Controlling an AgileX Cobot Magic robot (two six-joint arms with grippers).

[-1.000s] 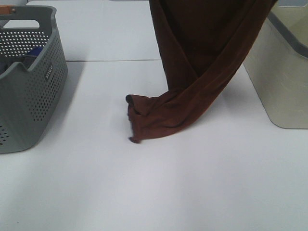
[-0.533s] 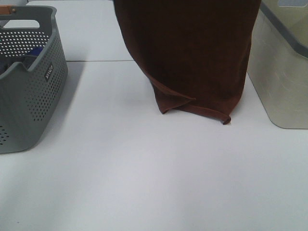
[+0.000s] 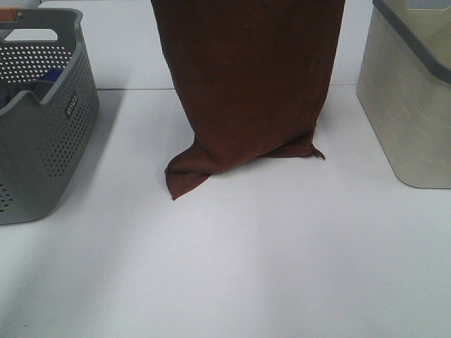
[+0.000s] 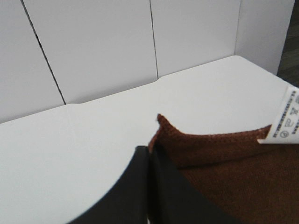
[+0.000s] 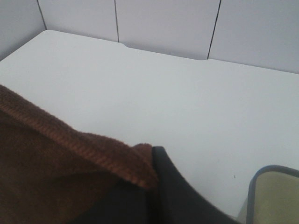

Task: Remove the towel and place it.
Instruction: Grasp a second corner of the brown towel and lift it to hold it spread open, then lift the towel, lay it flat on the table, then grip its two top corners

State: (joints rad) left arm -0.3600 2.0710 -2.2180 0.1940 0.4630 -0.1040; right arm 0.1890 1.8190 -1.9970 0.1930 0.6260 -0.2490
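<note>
Hanging limp, the towel [image 3: 246, 77] looks soft and light. Left gripper [image 4: 148, 156] and right gripper [image 5: 152, 163] each clamp a top corner, sensibly.

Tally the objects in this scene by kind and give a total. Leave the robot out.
Towels: 1, the brown towel
Containers: 2, the grey perforated basket and the beige bin
Other items: 1, a blue item inside the basket, mostly hidden
Total: 4
</note>
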